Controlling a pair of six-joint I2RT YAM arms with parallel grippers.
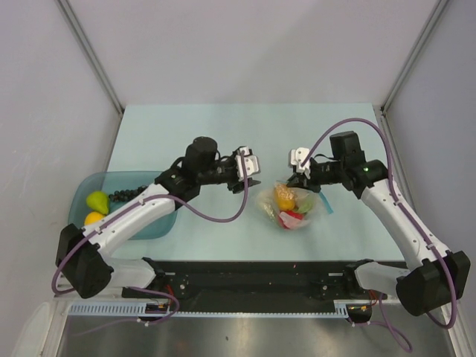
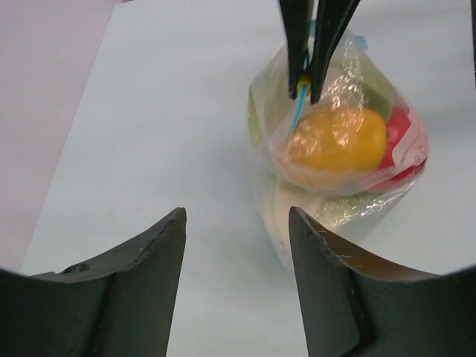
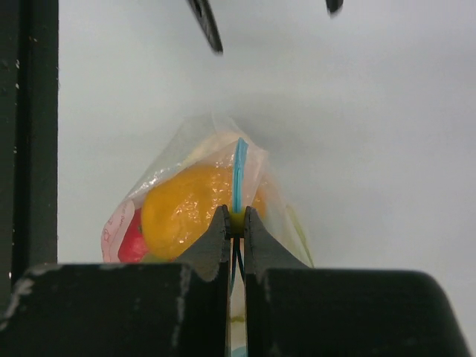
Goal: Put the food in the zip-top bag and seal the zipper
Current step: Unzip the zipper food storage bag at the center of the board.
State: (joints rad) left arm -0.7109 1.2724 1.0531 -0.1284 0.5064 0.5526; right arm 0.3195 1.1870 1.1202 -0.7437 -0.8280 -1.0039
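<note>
The zip-top bag (image 1: 291, 208) hangs from my right gripper between the two arms, holding food: an orange fruit (image 2: 338, 139), a red piece (image 2: 399, 134) and pale leafy pieces (image 2: 286, 212). My right gripper (image 3: 236, 217) is shut on the light-blue zipper (image 3: 239, 171) at the bag's mouth, and in the left wrist view its fingers (image 2: 297, 44) pinch that strip from above. My left gripper (image 2: 236, 223) is open just to the left of the bag with nothing between its fingers. Its fingertips (image 3: 208, 26) show beyond the bag in the right wrist view.
A teal bowl (image 1: 149, 227) stands at the left under the left arm, with a yellow-green fruit (image 1: 97, 199) and an orange fruit (image 1: 93, 218) in it. Grey walls close in the table at the back and both sides.
</note>
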